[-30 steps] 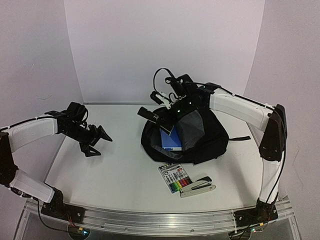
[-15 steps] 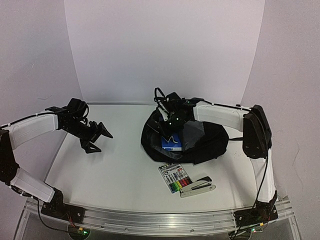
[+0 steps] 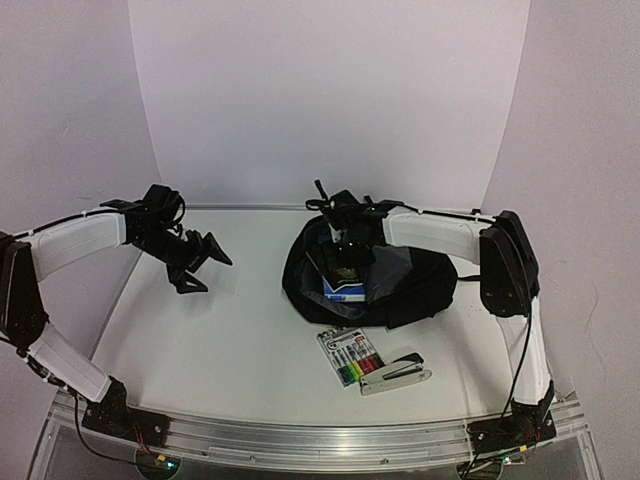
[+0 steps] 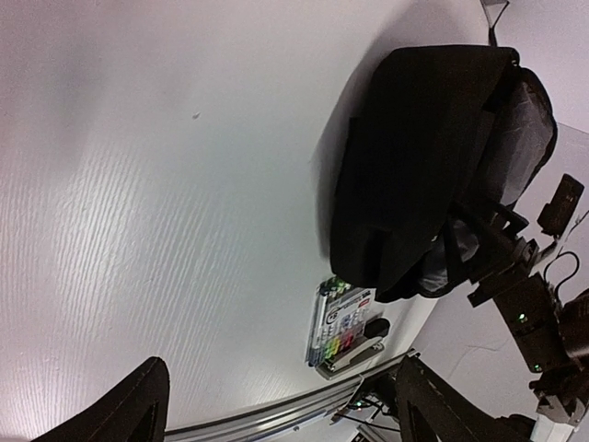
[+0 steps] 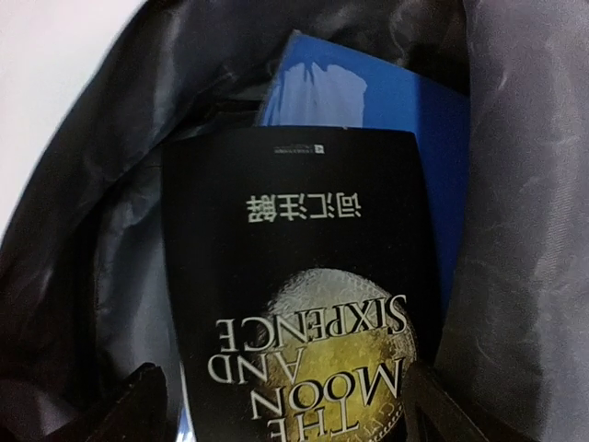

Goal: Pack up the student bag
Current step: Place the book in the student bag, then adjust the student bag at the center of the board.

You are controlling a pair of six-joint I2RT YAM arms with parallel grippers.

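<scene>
The student bag [image 3: 415, 290] lies at the table's middle right with its mouth open, grey lining [image 5: 515, 239] showing. A blue book [image 3: 345, 290] lies inside it. On that blue book [image 5: 396, 106] rests a black book titled "The Moon and Sixpence" [image 5: 294, 304]. My right gripper [image 3: 345, 255] hangs over the bag's mouth. In its wrist view the right gripper [image 5: 290, 414] is open, fingers wide on either side of the black book. My left gripper [image 3: 205, 265] hovers open and empty over the table's left side, well apart from the bag [image 4: 414, 157].
A pack of coloured markers [image 3: 352, 355] and a grey stapler [image 3: 395, 372] lie side by side in front of the bag, near the table's front edge. Both also show in the left wrist view, markers [image 4: 339, 324] and stapler [image 4: 361, 348].
My right gripper came down into the bag's mouth with the black book and its jaws spread wide. The left arm shifted slightly back and to the right.
</scene>
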